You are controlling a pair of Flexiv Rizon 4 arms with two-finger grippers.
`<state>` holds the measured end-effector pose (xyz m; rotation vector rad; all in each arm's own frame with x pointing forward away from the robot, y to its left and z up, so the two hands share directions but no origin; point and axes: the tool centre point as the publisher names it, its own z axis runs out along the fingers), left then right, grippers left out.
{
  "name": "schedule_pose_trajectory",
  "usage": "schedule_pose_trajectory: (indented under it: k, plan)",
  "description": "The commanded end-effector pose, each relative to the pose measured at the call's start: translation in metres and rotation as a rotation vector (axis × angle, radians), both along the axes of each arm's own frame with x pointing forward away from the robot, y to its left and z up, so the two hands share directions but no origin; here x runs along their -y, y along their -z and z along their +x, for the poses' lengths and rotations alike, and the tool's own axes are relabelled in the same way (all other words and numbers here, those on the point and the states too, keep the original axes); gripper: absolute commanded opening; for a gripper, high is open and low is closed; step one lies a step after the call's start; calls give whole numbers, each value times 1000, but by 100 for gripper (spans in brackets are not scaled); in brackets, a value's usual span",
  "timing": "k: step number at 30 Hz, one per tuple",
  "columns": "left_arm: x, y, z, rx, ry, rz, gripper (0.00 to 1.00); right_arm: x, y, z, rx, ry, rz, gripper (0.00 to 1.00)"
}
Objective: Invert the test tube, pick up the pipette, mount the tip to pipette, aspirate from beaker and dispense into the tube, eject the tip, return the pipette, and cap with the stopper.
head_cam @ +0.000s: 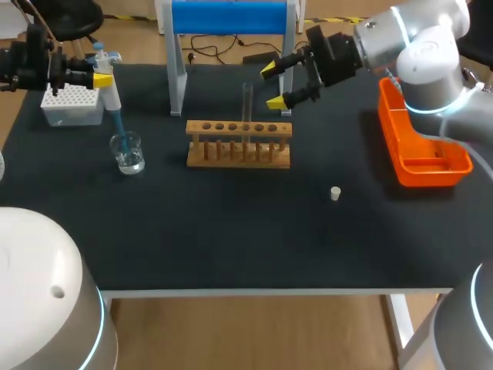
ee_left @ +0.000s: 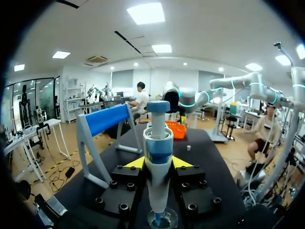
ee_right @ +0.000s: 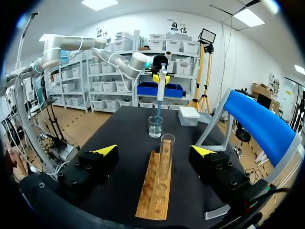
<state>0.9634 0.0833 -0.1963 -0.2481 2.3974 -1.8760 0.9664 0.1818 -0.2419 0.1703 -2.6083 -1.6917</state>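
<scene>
Left tool is clamping the pipette upright, its tip dipping into the beaker on the bench. Right tool is hanging open near the test tube, which is standing in the wooden rack, with the stopper lying well apart.

One each — test tube, rack, beaker, pipette, stopper, tip box, orange bin.

- Light: bright and even, from ceiling panels overhead.
- Shadows: wooden rack throws only a faint, soft shadow on the dark bench.
- Glare: small highlights on the beaker, left of the rack in the head view.
- Wrist views: straight lines beyond the rack bow near the black rim.
</scene>
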Motion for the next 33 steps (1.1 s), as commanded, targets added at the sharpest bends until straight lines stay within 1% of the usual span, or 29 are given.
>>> schedule_pose_trajectory:
  k: [1, 10, 11, 13, 16, 19, 21, 22, 25, 31, 33]
  plan:
    - [0, -1, 0, -1, 0, 1, 0, 0, 0, 0, 0, -1, 0, 100]
    - [0, -1, 0, -1, 0, 1, 0, 0, 0, 0, 0, -1, 0, 100]
    - [0, -1, 0, -1, 0, 1, 0, -2, 1, 1, -15, -4, 11, 100]
    - [0, -1, 0, -1, 0, 1, 0, -6, 2, 2, -14, 9, -1, 100]
    - [0, -1, 0, -1, 0, 1, 0, -10, 5, 4, -33, 20, -5, 100]
    - [0, -1, 0, -1, 0, 1, 0, -13, 8, 6, -71, 13, 3, 100]
    - [0, -1, 0, -1, 0, 1, 0, -14, 10, 7, -86, -10, 17, 100]
    - [0, -1, 0, -1, 0, 1, 0, -14, 11, 8, -86, -9, 13, 100]
    - [0, -1, 0, -1, 0, 1, 0, -14, 12, 10, -89, -53, 32, 100]
    - [0, -1, 0, -1, 0, 1, 0, -17, 18, 14, -79, -111, 11, 100]
    - [0, -1, 0, -1, 0, 1, 0, -21, 20, 13, -70, -122, -11, 100]
